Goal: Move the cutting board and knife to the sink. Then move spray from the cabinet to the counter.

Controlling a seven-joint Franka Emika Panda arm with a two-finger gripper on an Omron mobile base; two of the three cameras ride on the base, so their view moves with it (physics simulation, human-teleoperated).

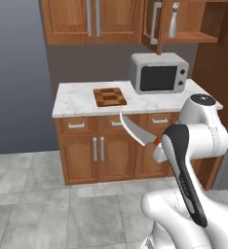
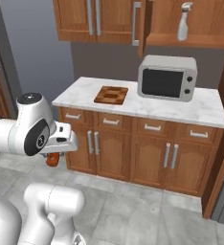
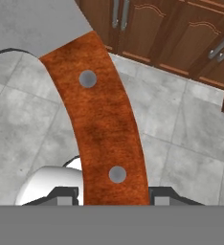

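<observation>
On table: one board (image 1: 110, 97) near the front edge, left of one microwave (image 1: 159, 73) | one knife (image 3: 100, 119) gripped in jaws above open floor (image 2: 147, 210) | one spray (image 2: 183, 21) on cabinet (image 2: 190, 24) shelf

knife (image 1: 135, 130) handle partly hidden in the base views, spray (image 1: 173, 20) label too small to read

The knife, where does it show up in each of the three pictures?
Left base view: knife at center, blade curving up left from behind the arm.
Right base view: only its reddish handle end at left, under the arm.
Hand view: handle down the middle.
Shared landmark: cutting board on the counter.
</observation>
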